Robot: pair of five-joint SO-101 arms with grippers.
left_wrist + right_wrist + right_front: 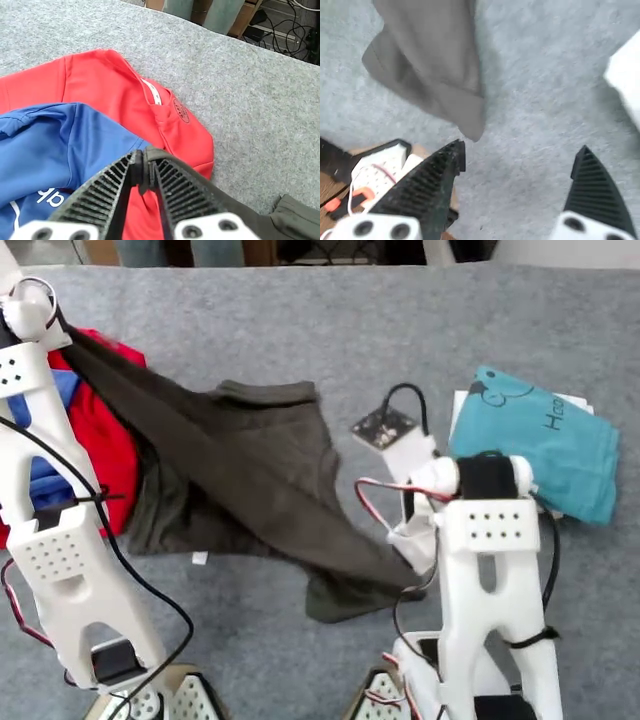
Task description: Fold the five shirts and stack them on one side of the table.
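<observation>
A dark olive shirt (260, 470) is stretched in a band across the middle of the grey table. My left gripper (62, 333) is at the far left, shut on one end of it; the left wrist view has the fingertips (142, 156) pinching the olive cloth (235, 205) above a red shirt (100, 80) and a blue shirt (45, 145). The right gripper (415, 548) is by the shirt's near right corner. It stands open (520, 148), with the olive corner (435, 55) hanging just beyond one finger and untouched.
The red shirt (110, 440) and blue shirt (45, 475) lie loose under the left arm. At the right, a folded teal shirt (540, 440) rests on a white one (458, 405). Bare table (330, 320) runs along the far side.
</observation>
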